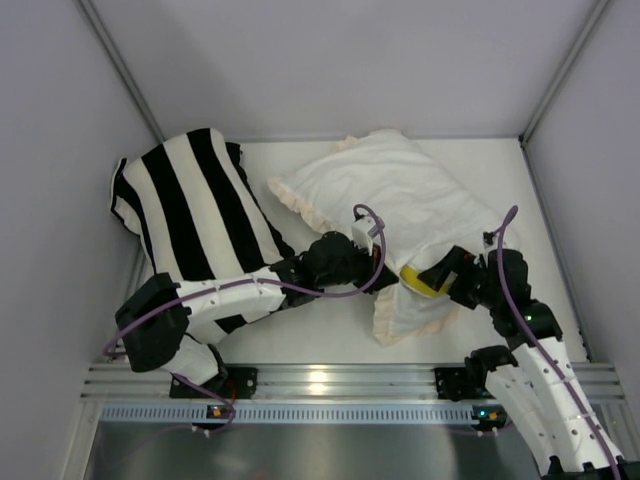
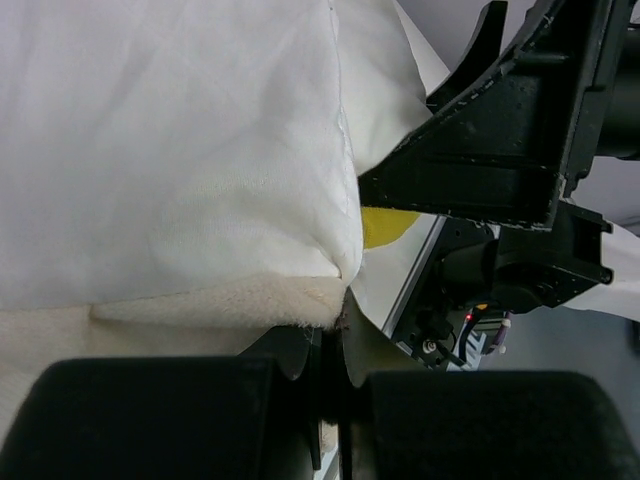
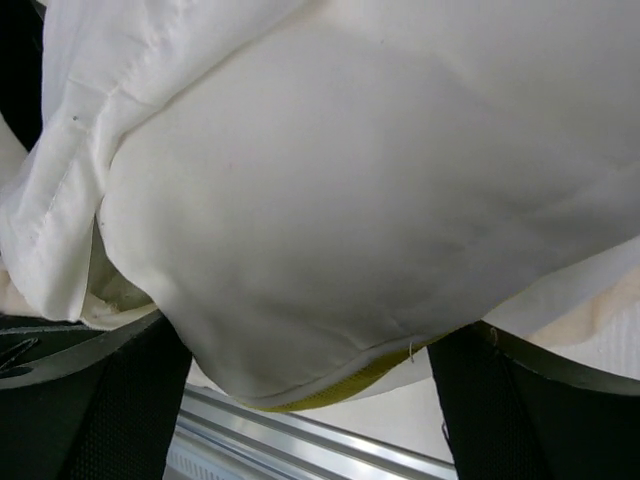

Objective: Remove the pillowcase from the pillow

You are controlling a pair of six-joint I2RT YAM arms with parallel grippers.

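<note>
The pillowcase (image 1: 400,190) lies cream-white face up mid-table, frill along its edges. From its near open end pokes the white pillow (image 1: 425,272) with its yellow band (image 1: 418,282). My left gripper (image 1: 390,271) is shut on the pillowcase's fuzzy cream edge (image 2: 200,305), pinched at the jaw tips (image 2: 335,350). My right gripper (image 1: 442,280) stands open around the pillow's end; its fingers (image 3: 90,400) flank the bulging pillow (image 3: 370,220) and yellow band (image 3: 340,385). The pillowcase hem (image 3: 70,200) is bunched back at upper left. The right gripper's finger (image 2: 480,150) shows close in the left wrist view.
A black-and-white striped cushion (image 1: 190,200) lies at the left, against the left wall and partly under my left arm. Grey walls close in the table on three sides. The aluminium rail (image 1: 330,380) runs along the near edge.
</note>
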